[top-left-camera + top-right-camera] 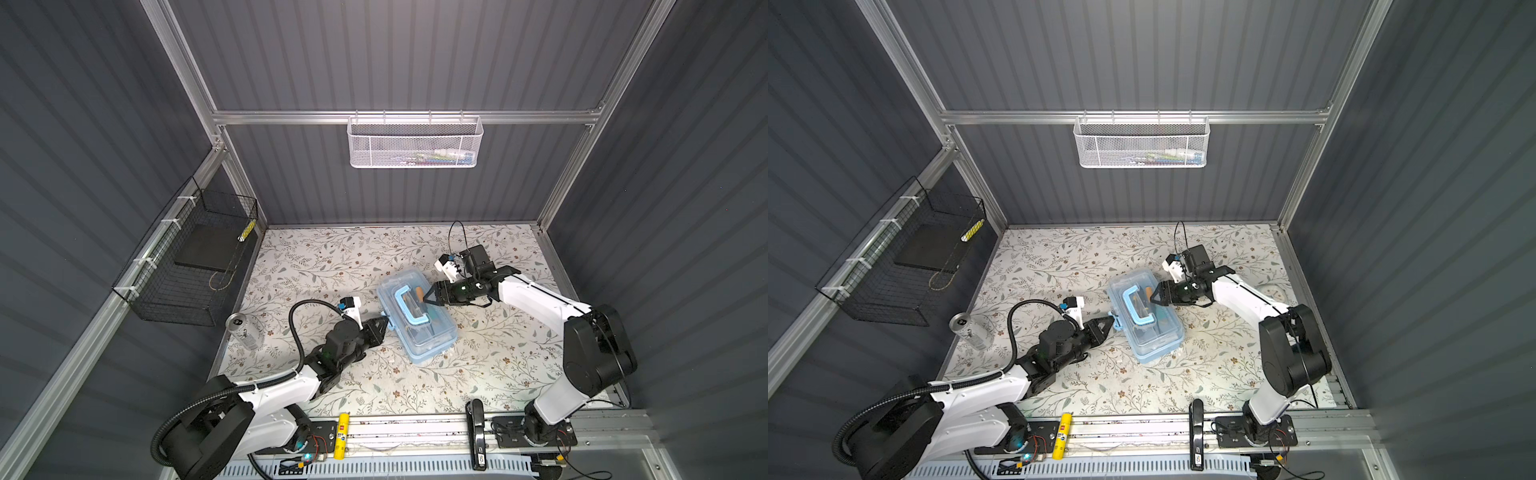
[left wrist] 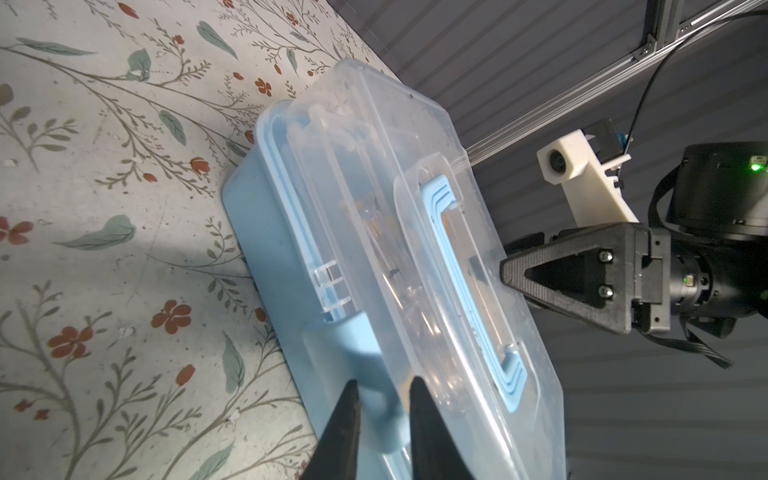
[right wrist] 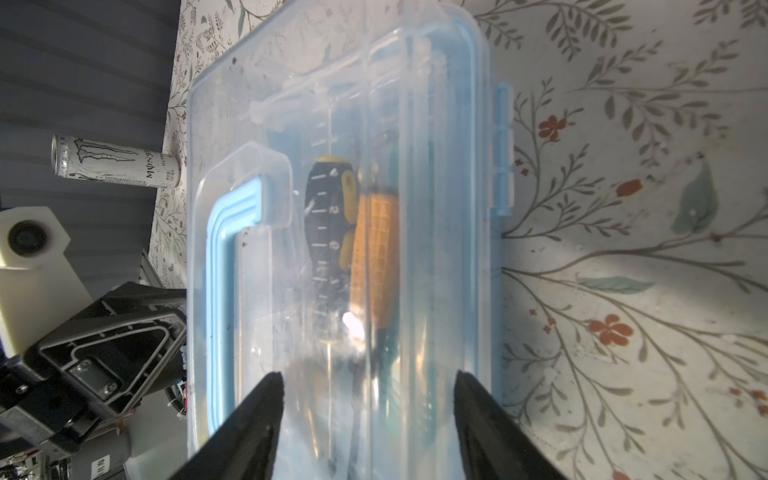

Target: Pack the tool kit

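Left wrist: tool (image 2: 384, 401) astride box (image 2: 270, 249) edge

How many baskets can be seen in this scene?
2. A white mesh basket hangs on the rear rail, above the table. A black wire basket is mounted on the left side. No other basket shows in any view.

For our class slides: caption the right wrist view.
Right gripper, jaws open, at the tool kit; screwdrivers visible through its clear lid.
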Tool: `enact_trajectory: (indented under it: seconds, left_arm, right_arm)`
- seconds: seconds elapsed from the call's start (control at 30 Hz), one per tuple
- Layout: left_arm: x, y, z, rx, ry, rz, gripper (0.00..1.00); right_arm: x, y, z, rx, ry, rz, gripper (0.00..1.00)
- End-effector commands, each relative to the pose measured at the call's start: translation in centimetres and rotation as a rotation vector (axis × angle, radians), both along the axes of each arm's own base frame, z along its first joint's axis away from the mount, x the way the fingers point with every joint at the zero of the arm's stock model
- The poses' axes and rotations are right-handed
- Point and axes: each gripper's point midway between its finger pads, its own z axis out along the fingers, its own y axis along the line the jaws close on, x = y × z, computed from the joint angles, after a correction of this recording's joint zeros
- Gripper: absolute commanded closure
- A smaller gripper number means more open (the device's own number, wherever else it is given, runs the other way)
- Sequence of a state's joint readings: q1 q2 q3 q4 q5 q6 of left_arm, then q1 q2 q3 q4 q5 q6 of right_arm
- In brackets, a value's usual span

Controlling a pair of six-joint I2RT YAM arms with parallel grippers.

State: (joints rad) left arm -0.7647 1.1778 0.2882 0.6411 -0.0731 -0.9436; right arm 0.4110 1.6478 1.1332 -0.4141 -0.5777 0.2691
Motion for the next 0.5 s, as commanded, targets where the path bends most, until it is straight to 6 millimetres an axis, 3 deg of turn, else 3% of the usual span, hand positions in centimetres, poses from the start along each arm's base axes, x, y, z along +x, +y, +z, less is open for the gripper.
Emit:
enact_trajectory:
  seconds: [0.0,0.47]
  left_arm:
    - [-0.02,-0.59,-0.08,0.0,-0.009,-0.033,0.78]
    - [0.06,-1.18,-0.17,0.014,-0.008,-0.057,0.81]
  right_arm:
    - [-1.66,0.26,-1.57,-0.01,0.067,0.028,0.34]
    - [-1.76,0.2,-1.73,-0.009,0.071,0.026,0.34]
